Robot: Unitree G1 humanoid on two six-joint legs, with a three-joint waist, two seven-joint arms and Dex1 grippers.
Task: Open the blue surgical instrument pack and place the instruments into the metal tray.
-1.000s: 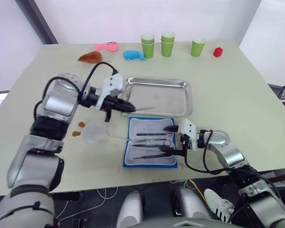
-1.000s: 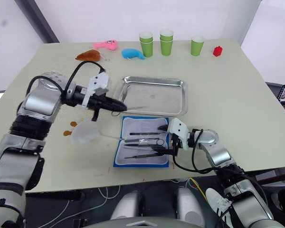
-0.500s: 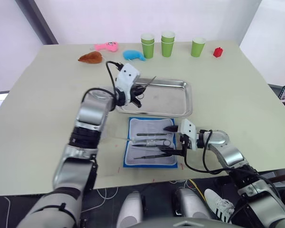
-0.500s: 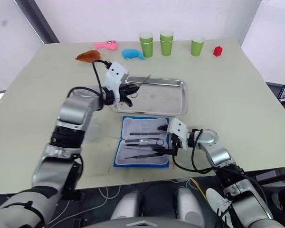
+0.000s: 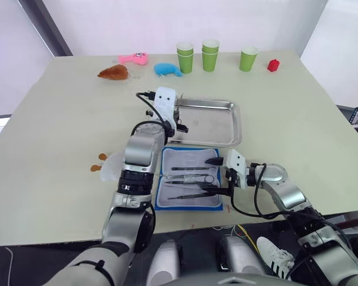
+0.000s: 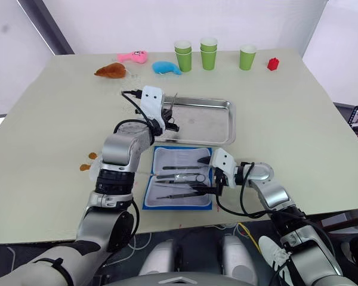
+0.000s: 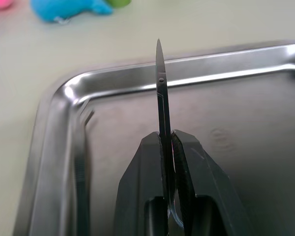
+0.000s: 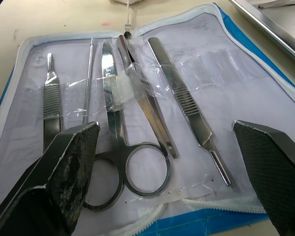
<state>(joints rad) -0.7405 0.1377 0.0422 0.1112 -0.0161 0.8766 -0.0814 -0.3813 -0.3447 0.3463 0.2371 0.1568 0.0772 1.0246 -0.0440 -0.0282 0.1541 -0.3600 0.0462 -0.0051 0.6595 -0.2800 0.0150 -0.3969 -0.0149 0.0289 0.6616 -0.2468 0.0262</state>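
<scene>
Bright even light; glare on metal tray point(image 7: 137, 78) rim; wrist foregrounds blurred.

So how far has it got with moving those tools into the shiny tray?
The flat bright-blue fabric pack already lies open. In hand: the left gripper is shut on a slim pair of dark metal scissors, held over the shallow stainless-steel tray. Still left: another pair of scissors, forceps and several more tools in the pack, where the open right gripper hovers.
</scene>
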